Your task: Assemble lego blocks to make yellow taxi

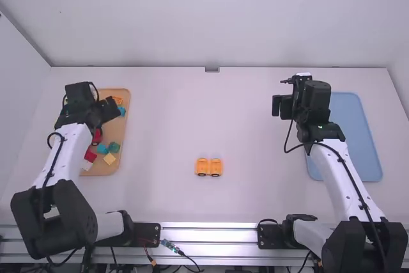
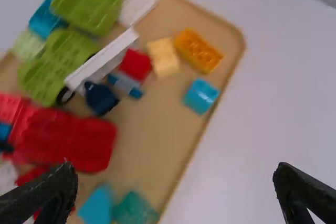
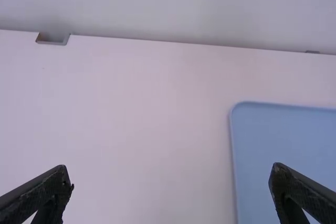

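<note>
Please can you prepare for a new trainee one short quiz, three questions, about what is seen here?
1. True or false: the right gripper has its fingers apart, and nothing is between them.
2. Where do the two orange-yellow blocks standing side by side lie?
A) in the brown tray
B) on the white table, between the two arms
C) inside the left gripper
3. Fill in the colour: the flat tray at the right arm's side is ____.

Key: 1 true; 2 B; 3 blue.
</note>
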Motion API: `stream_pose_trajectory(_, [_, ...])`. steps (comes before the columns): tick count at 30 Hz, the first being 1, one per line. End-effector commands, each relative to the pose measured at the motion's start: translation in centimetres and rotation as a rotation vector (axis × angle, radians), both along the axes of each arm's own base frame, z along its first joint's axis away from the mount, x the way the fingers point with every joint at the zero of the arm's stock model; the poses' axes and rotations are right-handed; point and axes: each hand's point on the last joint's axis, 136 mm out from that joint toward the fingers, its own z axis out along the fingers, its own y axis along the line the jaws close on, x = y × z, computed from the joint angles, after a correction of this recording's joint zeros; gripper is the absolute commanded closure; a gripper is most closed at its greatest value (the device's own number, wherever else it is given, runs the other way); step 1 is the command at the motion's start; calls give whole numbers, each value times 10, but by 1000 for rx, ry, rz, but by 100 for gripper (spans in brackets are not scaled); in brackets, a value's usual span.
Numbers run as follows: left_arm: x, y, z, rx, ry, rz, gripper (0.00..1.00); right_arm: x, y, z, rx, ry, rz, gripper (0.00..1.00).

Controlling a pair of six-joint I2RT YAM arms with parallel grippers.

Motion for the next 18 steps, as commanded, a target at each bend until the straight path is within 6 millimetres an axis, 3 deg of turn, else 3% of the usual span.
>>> stream_pose_trajectory(1, [-12,12,-15,-90,32,113,1,3,2,6,1,-13,1,1])
stream_pose_trajectory(7, [-54,22,-45,-164,191,222,1,4,5,8,1,-22,10,1])
stream_pose_trajectory(18, [-80,9,-78,-222,268,264,1,4,32,12,-58,-47,116,1])
